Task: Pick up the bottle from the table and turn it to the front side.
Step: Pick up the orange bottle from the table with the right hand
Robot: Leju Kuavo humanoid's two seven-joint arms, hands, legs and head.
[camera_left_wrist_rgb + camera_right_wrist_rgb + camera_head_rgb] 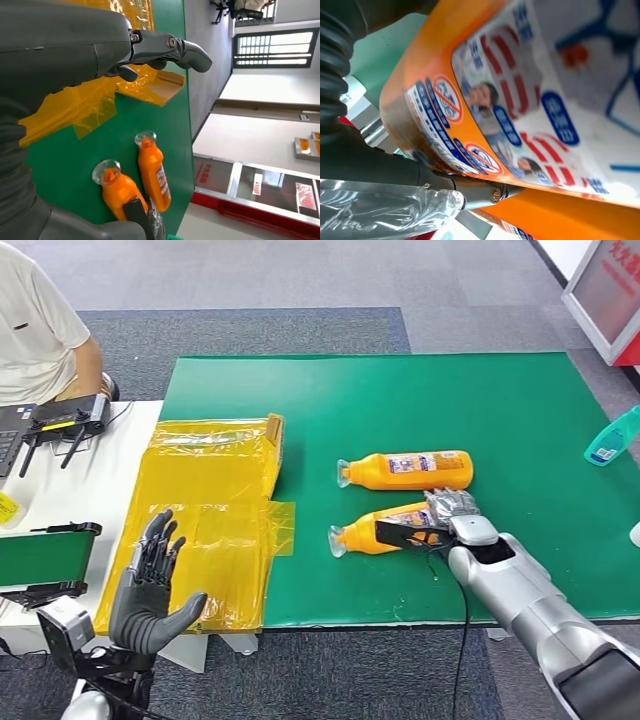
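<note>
Two orange bottles with clear caps lie on their sides on the green mat (528, 420). My right hand (445, 517) wraps around the near bottle (370, 533), its thumb across the body. That near bottle (501, 125) shows close up in the right wrist view, with its printed label and my thumb (433, 175) against it. The far bottle (411, 470) lies just beyond, apart from my hand. In the left wrist view the near bottle (119, 190) and far bottle (153, 170) lie side by side. My left hand (151, 585) hovers open off the table's near left, fingers spread.
Cardboard covered with yellow tape lies over the mat's left end. A teal spray bottle (611, 437) lies at the right edge. A white side table (90, 485) with a black device stands left, a person (38, 330) seated behind it.
</note>
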